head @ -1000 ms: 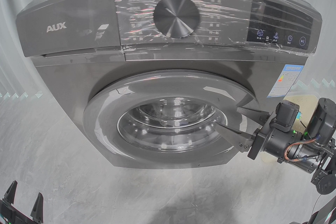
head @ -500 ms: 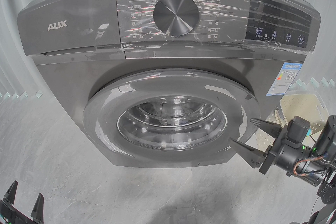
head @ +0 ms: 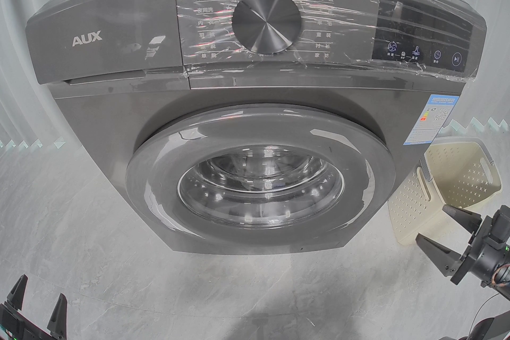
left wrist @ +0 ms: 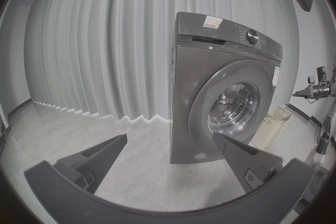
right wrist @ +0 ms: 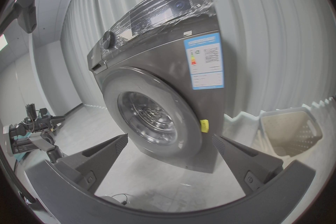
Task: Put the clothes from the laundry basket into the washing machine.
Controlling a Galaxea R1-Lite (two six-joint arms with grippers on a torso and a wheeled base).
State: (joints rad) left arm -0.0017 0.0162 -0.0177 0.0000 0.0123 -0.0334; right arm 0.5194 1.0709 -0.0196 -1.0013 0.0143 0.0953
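The grey washing machine (head: pixel 255 91) stands in front of me, its round glass door (head: pixel 260 187) shut against the front. Right of it on the floor sits the cream laundry basket (head: pixel 462 181), and its inside (right wrist: pixel 290 130) shows bare perforated plastic. My right gripper (head: pixel 431 224) hangs open and holds nothing, low on the right, in front of the basket and clear of the door. In its own wrist view the right gripper (right wrist: pixel 169 136) faces the machine's right corner. My left gripper (head: pixel 41 287) is open too, low at the left, well away from the machine (left wrist: pixel 196 95).
Pale tiled floor (head: pixel 212 293) spreads in front of the machine. White pleated curtains (left wrist: pixel 105 60) hang behind and beside it. Clear plastic film (head: pixel 329 22) covers the control panel and dial.
My right gripper has drawn back from the door's right rim, down and to the right, uncovering the basket. The left gripper has stayed put.
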